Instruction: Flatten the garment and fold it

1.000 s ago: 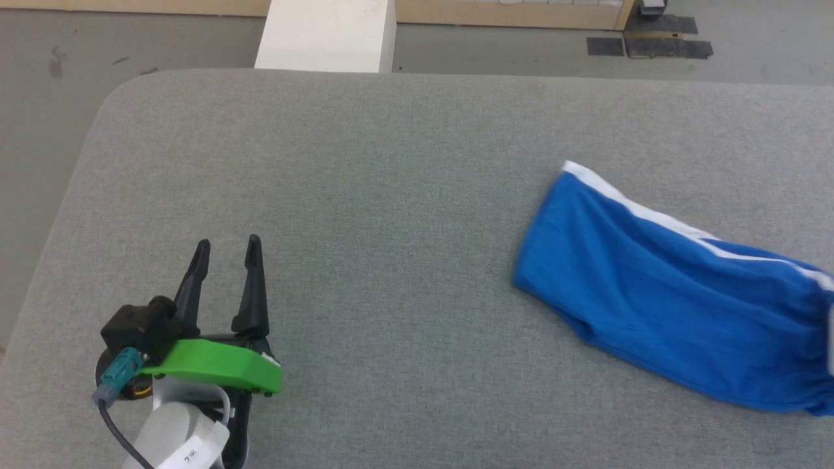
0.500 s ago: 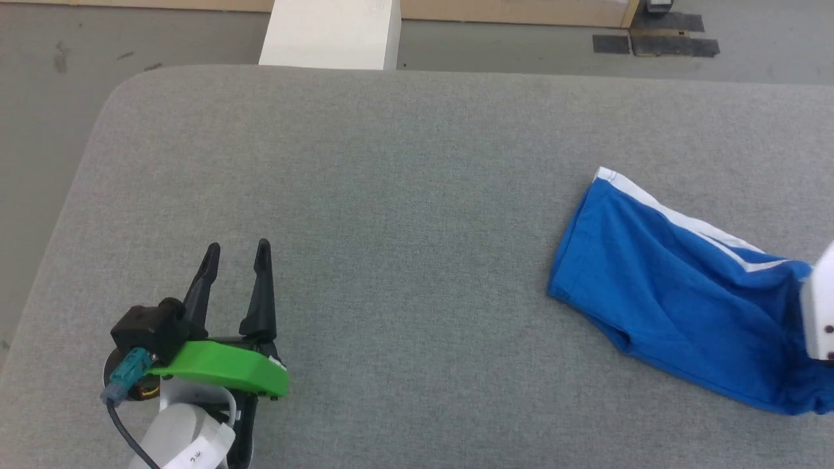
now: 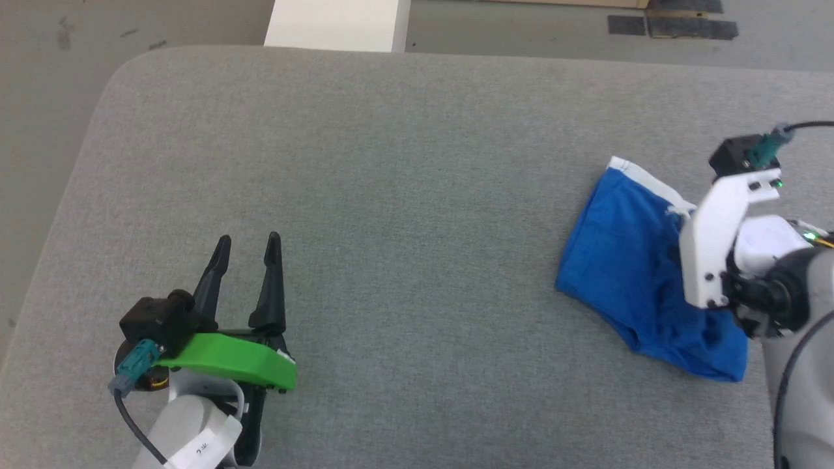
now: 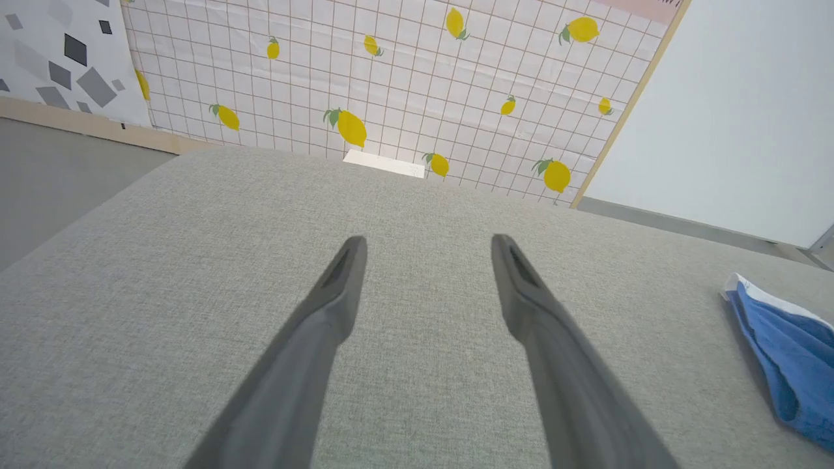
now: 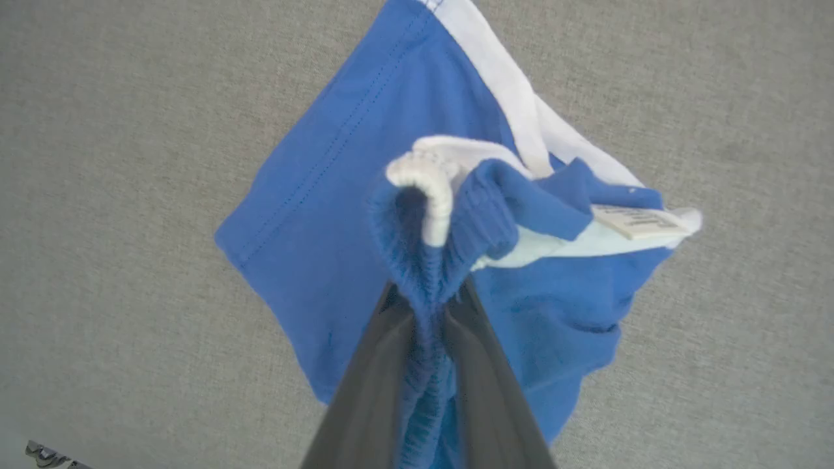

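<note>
the left claw (image 3: pixel 248 238) sits low over the grey fabric-covered desk (image 3: pixel 417 163), jaws spread wide, nothing between them. well to its right, the right claw (image 5: pixel 430 290) pinches the gathered waistband of the bright blue soft shorts with white side stripe (image 3: pixel 625 260); the cloth hangs bunched below it, its lower end on the desk. a white block (image 3: pixel 335 26) stands beyond.

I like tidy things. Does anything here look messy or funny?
Yes, the blue shorts are scrunched in a heap at the right side of the grey table, not lying flat. The right tool pinches their waistband, so they bunch up and a white tag pokes out. Nothing looks torn or spilled.
</note>
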`<state>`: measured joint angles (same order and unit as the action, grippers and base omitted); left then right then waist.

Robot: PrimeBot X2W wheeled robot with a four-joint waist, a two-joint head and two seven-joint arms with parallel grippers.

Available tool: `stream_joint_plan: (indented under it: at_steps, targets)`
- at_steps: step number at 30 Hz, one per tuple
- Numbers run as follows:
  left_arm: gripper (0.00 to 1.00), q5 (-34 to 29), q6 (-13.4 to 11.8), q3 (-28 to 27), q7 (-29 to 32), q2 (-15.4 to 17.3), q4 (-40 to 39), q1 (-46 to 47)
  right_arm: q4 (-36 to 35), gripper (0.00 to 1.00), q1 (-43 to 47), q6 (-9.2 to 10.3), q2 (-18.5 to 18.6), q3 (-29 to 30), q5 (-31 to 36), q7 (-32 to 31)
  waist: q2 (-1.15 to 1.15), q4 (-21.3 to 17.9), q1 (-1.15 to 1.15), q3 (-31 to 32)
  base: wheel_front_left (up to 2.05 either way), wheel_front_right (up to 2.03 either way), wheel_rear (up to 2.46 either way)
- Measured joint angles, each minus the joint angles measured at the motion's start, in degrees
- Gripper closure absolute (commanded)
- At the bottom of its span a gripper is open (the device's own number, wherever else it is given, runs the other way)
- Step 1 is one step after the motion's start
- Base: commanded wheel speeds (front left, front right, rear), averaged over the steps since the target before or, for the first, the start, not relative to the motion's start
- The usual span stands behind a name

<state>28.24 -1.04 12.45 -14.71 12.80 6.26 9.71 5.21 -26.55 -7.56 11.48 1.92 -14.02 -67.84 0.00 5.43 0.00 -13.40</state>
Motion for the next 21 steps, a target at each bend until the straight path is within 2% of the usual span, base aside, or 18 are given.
stream_joint_plan:
  at_steps: [5, 6, 14, 15, 16, 21]
  targets:
    - [0.0, 0.0, 0.5, 0.0, 0.0, -0.5, 0.7, 0.6, 5.0, 1.0, -3.9, 0.0, -2.1, -0.4, 2.5, 4.6, 0.0, 1.2, 0.0, -1.4, 0.0, 0.0, 0.0]
    - [0.0, 0.0, 0.7, -0.1, 0.0, -0.9, 0.9, 1.0, 8.0, 1.0, -5.5, 0.0, -2.7, -0.3, 4.2, 6.5, 0.0, 1.9, 0.0, -2.2, 0.0, 0.0, 0.0]
    - [0.0, 0.0, 1.5, -0.5, 0.0, -2.0, 1.5, 1.9, 14.6, 1.0, -7.9, 0.0, -3.4, -0.8, 6.8, 9.0, 0.0, 3.2, 0.0, -4.0, 0.0, 0.0, 0.0]
    - [0.0, 0.0, 1.5, -0.5, 0.0, -2.0, 1.6, 2.0, 15.0, 0.61, -8.1, 0.0, -3.4, -0.9, 6.8, 9.3, 0.0, 3.3, 0.0, -4.2, 0.0, 0.0, 0.0]
    - [0.0, 0.0, 1.5, -0.6, 0.0, -2.1, 1.7, 2.1, 15.5, 0.0, -8.4, 0.0, -3.4, -1.2, 6.8, 9.5, 0.0, 3.3, 0.0, -4.2, 0.0, 0.0, 0.0]
    - [0.0, -0.2, 2.0, -1.4, 0.0, -2.3, 2.4, 2.1, 17.2, 0.0, -9.0, 0.0, -3.4, -3.0, 5.9, 11.0, 0.0, 3.0, 0.01, -3.3, 0.0, 0.0, 0.0]
